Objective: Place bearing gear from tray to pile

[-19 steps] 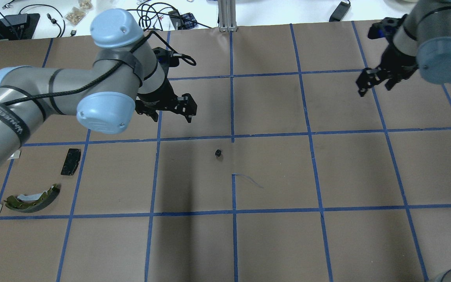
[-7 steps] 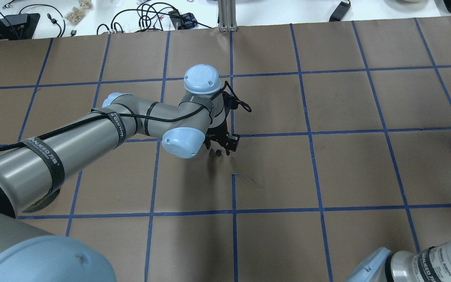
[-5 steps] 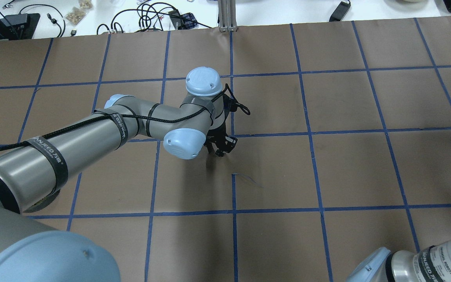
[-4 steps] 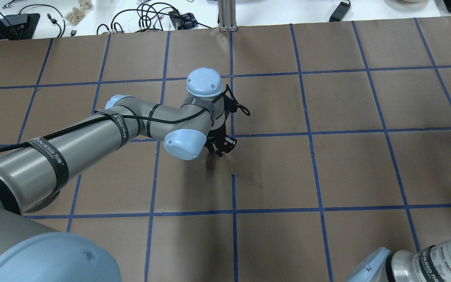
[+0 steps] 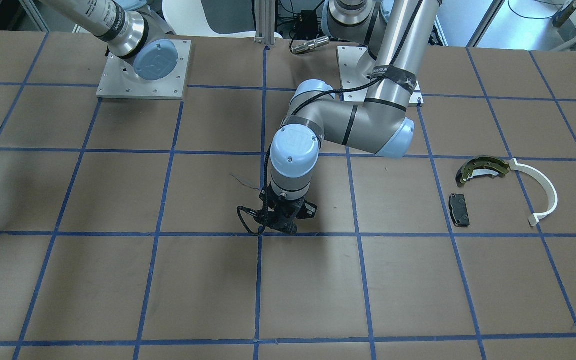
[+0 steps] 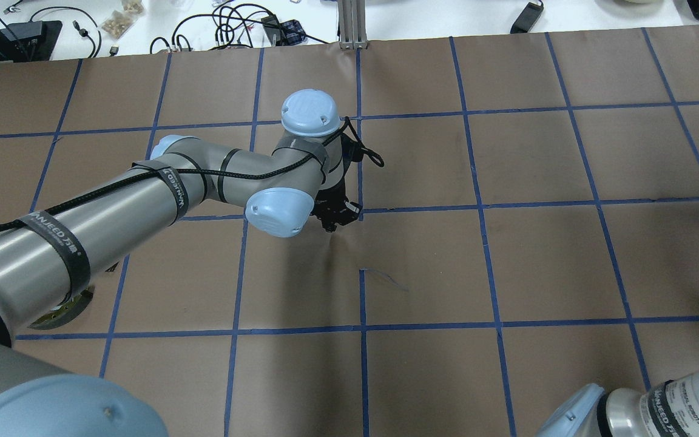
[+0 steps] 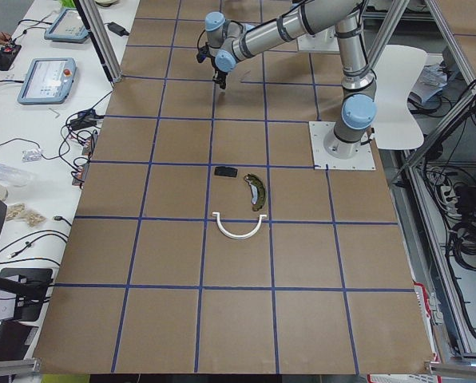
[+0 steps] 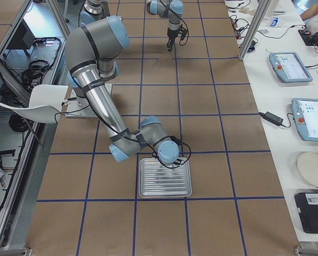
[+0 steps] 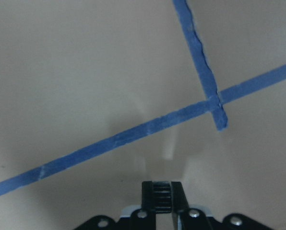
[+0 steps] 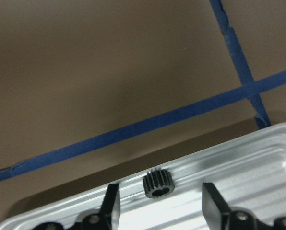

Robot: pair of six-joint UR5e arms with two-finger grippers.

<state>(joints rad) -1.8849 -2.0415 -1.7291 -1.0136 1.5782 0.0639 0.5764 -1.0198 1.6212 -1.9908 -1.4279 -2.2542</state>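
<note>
My left gripper (image 9: 162,184) is shut on a tiny black toothed bearing gear (image 9: 162,197) and holds it just above the brown paper at the table's middle (image 5: 280,227) (image 6: 331,227). My right gripper (image 10: 160,191) is open over a ribbed metal tray (image 10: 258,158) (image 8: 187,193), its fingers either side of a second small black gear (image 10: 157,184) that lies in the tray. The pile lies apart from both: an olive-gold shoe (image 5: 480,167), a white arc strip (image 5: 543,192) and a dark grey pad (image 5: 459,209).
Blue tape lines grid the brown paper; a crossing lies just ahead of the left gripper (image 9: 215,103). The left arm (image 6: 143,200) hides most of the pile in the overhead view. Cables and tablets lie on the white bench (image 7: 54,80) beyond the table.
The left gripper came down on the small black gear at the table's middle, shut on it and lifted it slightly. The right gripper left the overhead view.
</note>
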